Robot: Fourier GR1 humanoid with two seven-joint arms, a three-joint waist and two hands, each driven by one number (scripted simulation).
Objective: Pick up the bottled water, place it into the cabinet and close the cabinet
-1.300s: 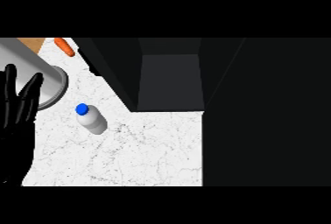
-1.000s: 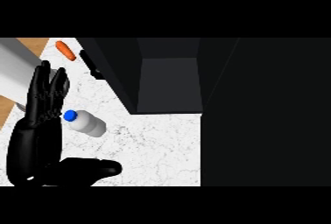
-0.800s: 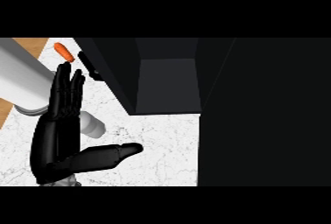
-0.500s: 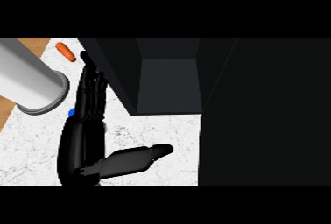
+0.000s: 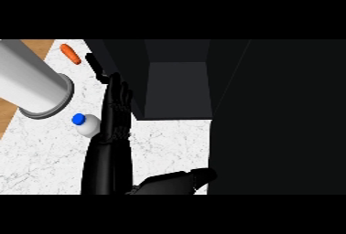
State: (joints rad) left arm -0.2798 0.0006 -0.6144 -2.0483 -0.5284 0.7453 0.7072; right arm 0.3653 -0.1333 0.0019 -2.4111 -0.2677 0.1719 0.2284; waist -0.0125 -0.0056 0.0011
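Bottled water (image 5: 86, 125): is being seen standing on the white marbled counter (image 5: 40, 160), its blue cap (image 5: 78, 119) turned toward the upper left; its right side is being hidden by the black hand.
Left hand (image 5: 111, 141): is being shown rising from the lower edge just right of the bottle, fingers (image 5: 116, 93) straight and pressed together, pointing up the view; the thumb (image 5: 177, 179) is being held out wide to the right, along the lower edge. Nothing is being gripped (whether the palm touches the bottle cannot be told).
Right hand: is not being shown.
Grey object (image 5: 30, 77): is being seen as a thick pale cylinder slanting in from the upper left corner, its rimmed end lying just above the bottle's cap.
Cabinet (image 5: 177, 89): is being seen as a dark open box above and right of the hand, its grey inner floor visible; the fingertips are lying against its left edge.
Dark panel (image 5: 277, 119): is covering the whole right side of the view (possibly the cabinet's door; it cannot be told).
Carrot (image 5: 70, 53): is lying at the top left of the counter, well apart from the bottle.
Small black object (image 5: 96, 69): is lying just above the fingertips, beside the cabinet's left wall.
Wooden strip (image 5: 8, 116): is showing along the counter's left edge.
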